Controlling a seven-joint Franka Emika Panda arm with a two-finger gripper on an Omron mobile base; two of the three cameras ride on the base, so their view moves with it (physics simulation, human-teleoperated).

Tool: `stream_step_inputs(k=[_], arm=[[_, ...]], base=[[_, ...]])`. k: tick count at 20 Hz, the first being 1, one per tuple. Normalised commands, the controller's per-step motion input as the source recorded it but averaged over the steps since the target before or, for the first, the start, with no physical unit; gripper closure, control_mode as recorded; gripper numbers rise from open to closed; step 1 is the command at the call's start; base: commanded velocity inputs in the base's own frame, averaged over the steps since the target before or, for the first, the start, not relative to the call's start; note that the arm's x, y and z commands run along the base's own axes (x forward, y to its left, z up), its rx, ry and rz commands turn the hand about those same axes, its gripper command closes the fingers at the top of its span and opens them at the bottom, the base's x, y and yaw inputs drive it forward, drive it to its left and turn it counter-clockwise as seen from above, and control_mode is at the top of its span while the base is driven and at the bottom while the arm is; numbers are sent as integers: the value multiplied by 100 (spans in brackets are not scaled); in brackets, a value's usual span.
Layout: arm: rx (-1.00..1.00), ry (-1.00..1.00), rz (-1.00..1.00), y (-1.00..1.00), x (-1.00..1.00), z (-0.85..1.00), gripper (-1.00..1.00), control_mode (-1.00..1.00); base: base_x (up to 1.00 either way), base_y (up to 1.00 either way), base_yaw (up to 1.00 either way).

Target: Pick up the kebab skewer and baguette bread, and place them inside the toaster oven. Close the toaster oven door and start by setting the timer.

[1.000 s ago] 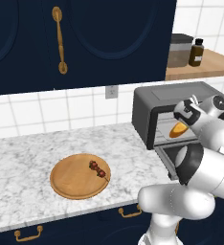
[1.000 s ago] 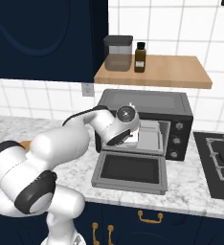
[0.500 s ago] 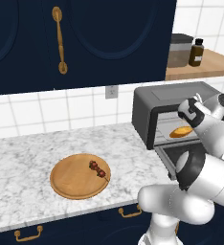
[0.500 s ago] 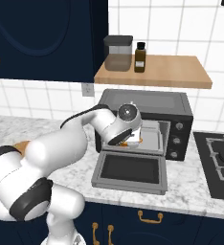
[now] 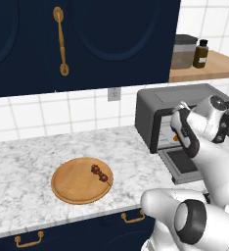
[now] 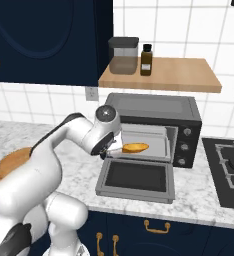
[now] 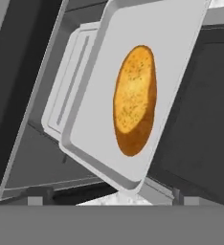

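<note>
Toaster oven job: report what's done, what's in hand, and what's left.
Done: the baguette bread lies on the metal tray inside the toaster oven. In hand: nothing; the pincer is open by the oven mouth. Left: the kebab skewer sits on the wooden plate, the toaster oven door hangs open, and the timer knobs await setting.

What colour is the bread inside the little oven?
The baguette bread is golden yellow-orange with tiny dark speckles, seen best in the hand view.
</note>
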Motion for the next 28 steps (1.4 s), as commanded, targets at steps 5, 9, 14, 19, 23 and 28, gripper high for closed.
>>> stream_step_inputs(k=[5, 9, 14, 19, 23, 28], arm=[[-12, 11, 35, 100, -51, 2, -100, -100], [-14, 9, 31, 100, -62, 0, -100, -100], [-10, 3, 38, 95, -22, 0, -100, -100], [-8, 12, 36, 84, 0, 0, -100, -100], [-13, 15, 22, 73, 3, 0, -100, -100], [-13, 20, 13, 55, 27, -1, -100, -100]], base=[[0, 0, 0], [0, 0, 0], [0, 0, 0], [0, 0, 0], [0, 0, 0], [0, 0, 0]])
